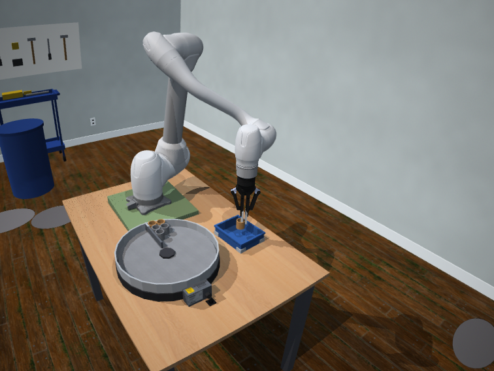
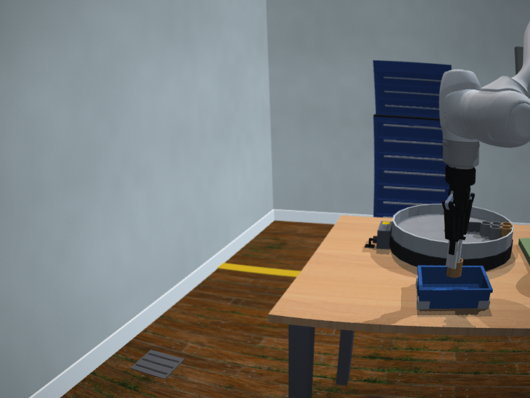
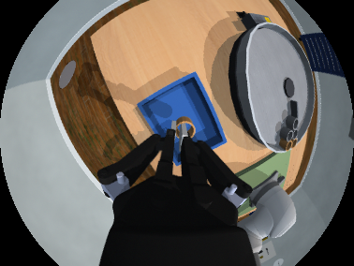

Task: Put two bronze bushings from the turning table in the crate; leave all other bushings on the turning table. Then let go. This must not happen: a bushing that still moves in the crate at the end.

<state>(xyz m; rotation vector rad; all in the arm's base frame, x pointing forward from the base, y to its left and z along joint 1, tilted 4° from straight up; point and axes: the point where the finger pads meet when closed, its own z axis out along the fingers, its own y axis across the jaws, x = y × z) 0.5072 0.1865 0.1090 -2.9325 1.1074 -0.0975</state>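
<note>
No words, brands or numbers could be read. On the gray box [image 1: 201, 294] [image 2: 383, 236] [image 3: 254, 19] beside the turning table [image 1: 167, 287] [image 3: 239, 80], a yellow label [image 1: 189, 290] [image 2: 385, 223] [image 3: 268, 20] showed, and the fine marks near it in the top view were too small to make out.

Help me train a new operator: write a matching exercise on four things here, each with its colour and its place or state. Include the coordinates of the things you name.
1. crate [image 1: 253, 241] [image 2: 453, 298] [image 3: 212, 105]
2. turning table [image 1: 135, 258] [image 2: 421, 228] [image 3: 272, 70]
3. held bushing [image 1: 239, 224] [image 2: 456, 270] [image 3: 192, 128]
4. mat [image 1: 119, 205] [image 2: 526, 248] [image 3: 267, 169]

A. green, under the arm's base
B. bronze, pinched by the gripper [image 1: 243, 218] [image 2: 453, 256] [image 3: 178, 133]
C. blue, below the gripper's wrist
D. grey, carrying several bushings

Pairs: 1-C, 2-D, 3-B, 4-A
</note>
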